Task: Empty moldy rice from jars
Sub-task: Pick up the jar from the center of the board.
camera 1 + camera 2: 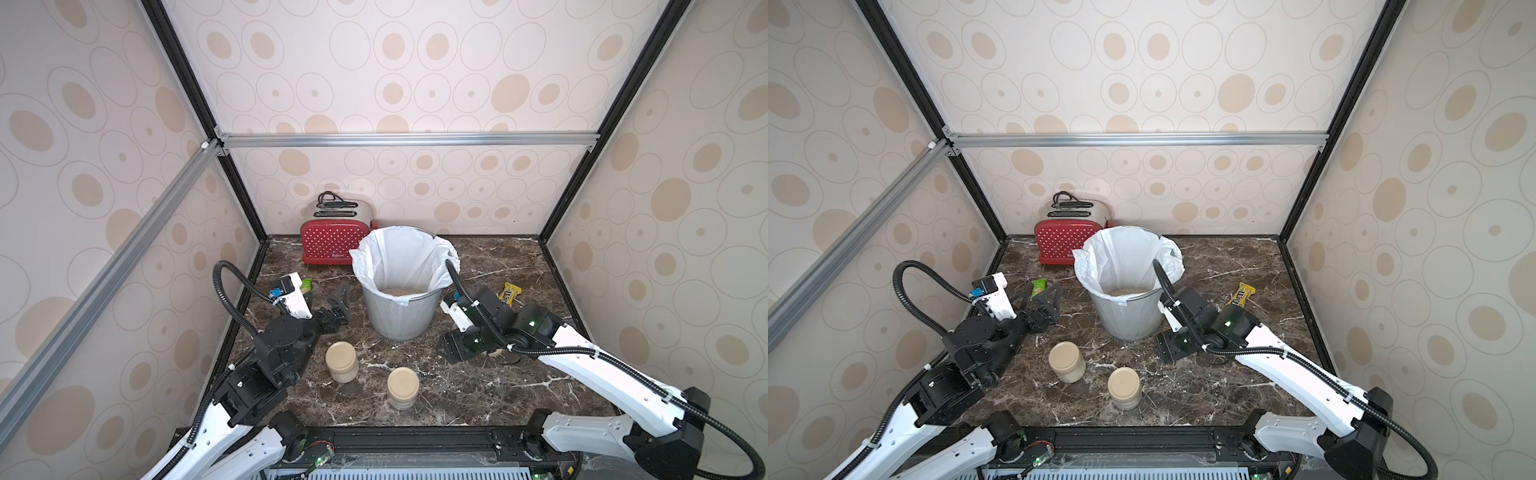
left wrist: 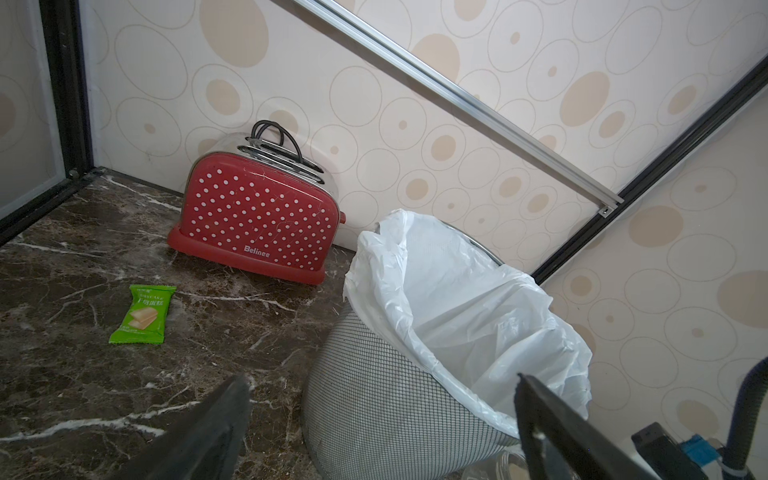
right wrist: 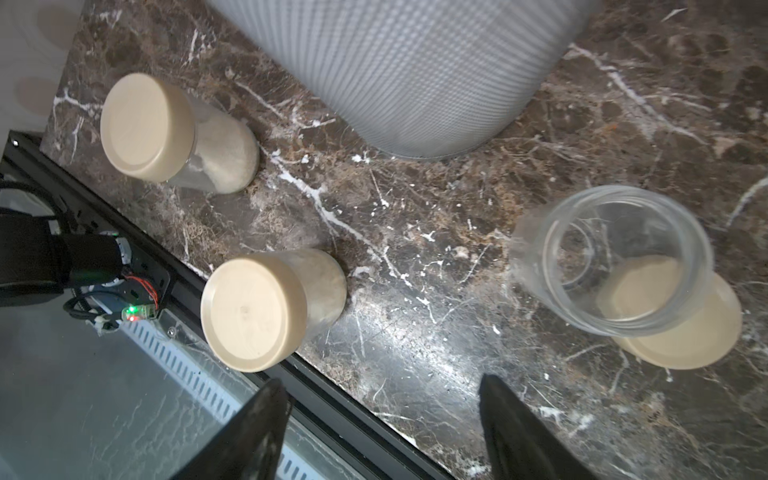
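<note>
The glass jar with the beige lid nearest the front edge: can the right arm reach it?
Probably yes. The right tool is open and empty, and that squat clear glass jar with a flat beige lid stands upright on the dark marble tabletop, with nothing between them.

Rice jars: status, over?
Left tool, right tool open, empty. One clear glass jar emptied, lid off; two beige-lidded jars hold pale rice. Nothing blocking grey mesh bin.

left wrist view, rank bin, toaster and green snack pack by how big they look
1. bin: largest, though it sits nearest the camera and is partly cut off by the frame
2. toaster
3. green snack pack: clearly smallest
</note>
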Available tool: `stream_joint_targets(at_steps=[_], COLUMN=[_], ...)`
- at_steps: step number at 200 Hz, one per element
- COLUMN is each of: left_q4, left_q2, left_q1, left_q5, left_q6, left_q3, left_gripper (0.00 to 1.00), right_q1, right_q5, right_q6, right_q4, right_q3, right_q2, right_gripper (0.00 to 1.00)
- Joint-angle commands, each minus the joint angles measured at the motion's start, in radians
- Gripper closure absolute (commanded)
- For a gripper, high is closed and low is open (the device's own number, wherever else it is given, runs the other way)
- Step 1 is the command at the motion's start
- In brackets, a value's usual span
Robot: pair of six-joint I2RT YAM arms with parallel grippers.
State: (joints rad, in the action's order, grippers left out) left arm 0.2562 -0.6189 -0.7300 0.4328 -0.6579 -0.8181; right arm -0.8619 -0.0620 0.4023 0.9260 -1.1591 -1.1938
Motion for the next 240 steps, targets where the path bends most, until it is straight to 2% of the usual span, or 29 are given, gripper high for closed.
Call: stream_joint_targets(at_steps=[1,34,63,110,240], left_q4=[0.001,0.002,0.005,0.005,0.012], left_q2=[0.005,0.007,0.009,0.006,0.024], left_q1=[0.0,0.0,0.0,0.0,0.0], left_q5=[0.017,0.018,0.021,0.02,0.023], left_q6=[-0.016,-0.025,-0.028,-0.03,-0.04], left_q3=[0.003,0.011,0.013,0.015,0.034], left_gripper=[0.01,0.01,0.01,0.01,0.01], right_q1=[-0.063,-0.133,-0.206,-0.301,-0.384], right_q5=[0.055,0.076,0.094,0.141,0.152], right_q6=[0.003,0.02,0.041,0.046,0.024], right_q4=[-0.016,-0.044,-0.058,-0.047,-0.062], right_q3=[-0.018,-0.021,-0.026,-0.066,-0.121], right_q2=[-0.04,-0.094,-0.136,-0.221,-0.399], right_gripper=[0.21,0.14,0.0,0.0,0.0])
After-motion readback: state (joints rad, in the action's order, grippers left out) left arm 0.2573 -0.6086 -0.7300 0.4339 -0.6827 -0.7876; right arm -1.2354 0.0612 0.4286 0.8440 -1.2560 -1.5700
